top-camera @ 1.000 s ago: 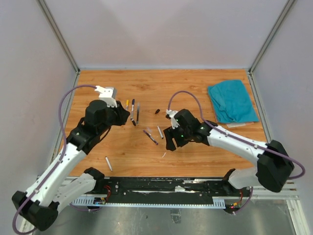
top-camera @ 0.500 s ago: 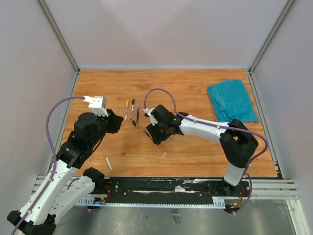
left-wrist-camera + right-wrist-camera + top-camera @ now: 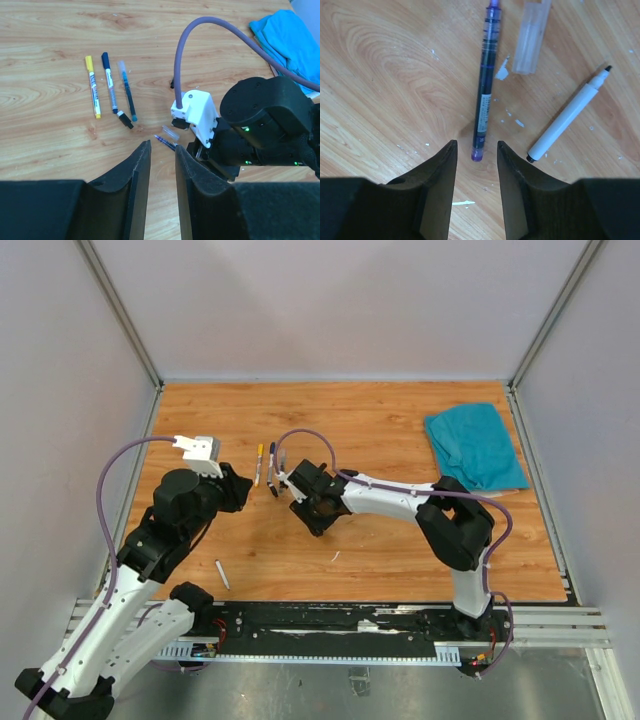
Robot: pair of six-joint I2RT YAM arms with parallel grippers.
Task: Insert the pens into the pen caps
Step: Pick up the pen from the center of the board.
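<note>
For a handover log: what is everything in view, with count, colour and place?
wooden table: one, orange-brown, under everything.
crumpled cloth: one, teal, table's far right.
yellow-capped white pen: one, left of a three-pen row.
blue-capped white pen: one, middle of row.
clear teal-ink pen: one, right of row.
stubby black cap: one, at middle pen's near end.
slim purple pen: one, centre table.
clear plastic cap: one, beside purple pen.
uncapped white marker: one, right of purple pen.
plain white pen: one, near left arm's base.
left fingers: two, black, apart, empty.
right fingers: two, black, apart, astride purple pen's end.
</note>
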